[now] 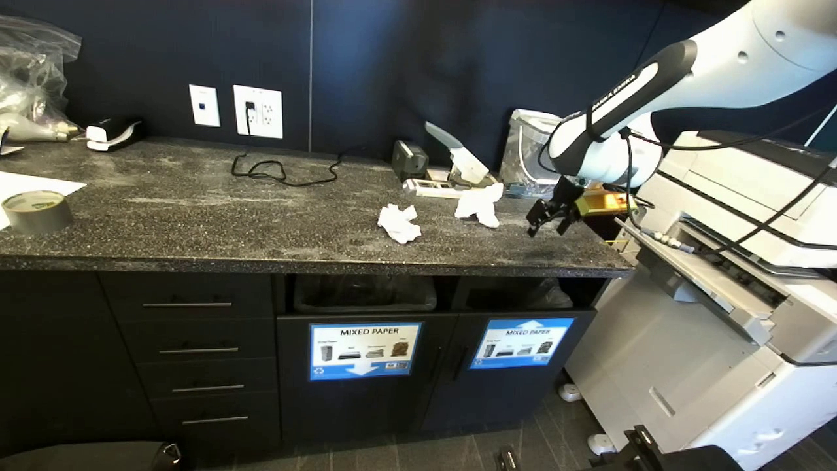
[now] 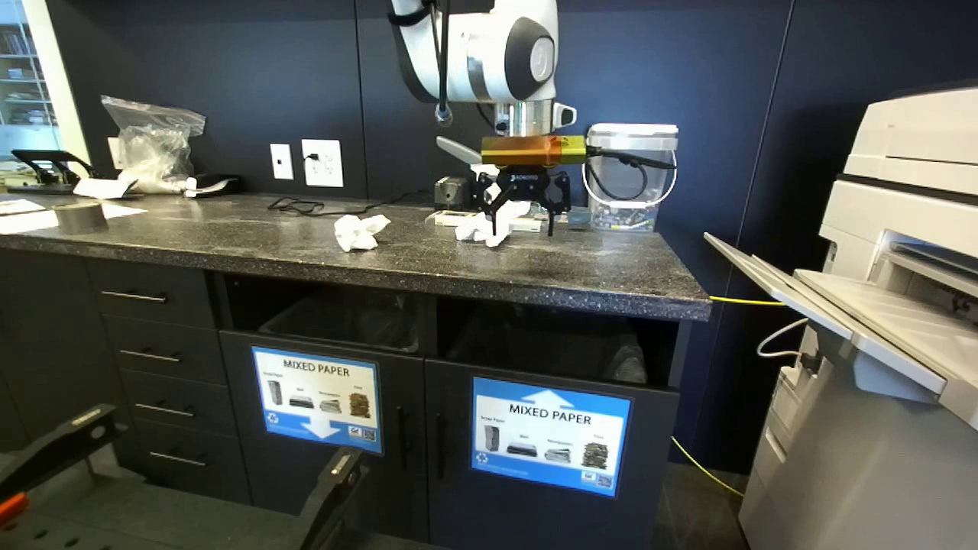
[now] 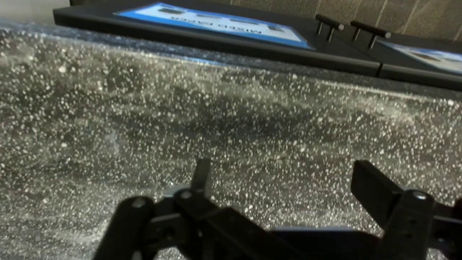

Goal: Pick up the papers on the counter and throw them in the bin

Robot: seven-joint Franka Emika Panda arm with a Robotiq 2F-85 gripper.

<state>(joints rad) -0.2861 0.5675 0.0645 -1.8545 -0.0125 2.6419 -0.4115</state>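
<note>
Two crumpled white paper wads lie on the dark speckled counter (image 1: 196, 226). The left wad (image 1: 399, 224) stands alone and also shows in an exterior view (image 2: 359, 232). The right wad (image 1: 480, 205) lies in front of a desk tool and also shows in an exterior view (image 2: 480, 228). My gripper (image 1: 548, 229) is open and empty above the counter, to the right of the right wad. In the wrist view, only bare counter shows between the fingers (image 3: 281, 166); no paper shows there. Bins (image 1: 366, 307) (image 2: 630, 363) sit in openings under the counter, behind "MIXED PAPER" doors.
A lever-armed desk tool (image 1: 465, 163), a small dark box (image 1: 410, 160) and a clear bucket (image 2: 633, 176) stand at the back. A black cable (image 1: 284, 176) and tape roll (image 1: 37, 210) lie leftward. A printer (image 1: 706, 366) stands beyond the right end.
</note>
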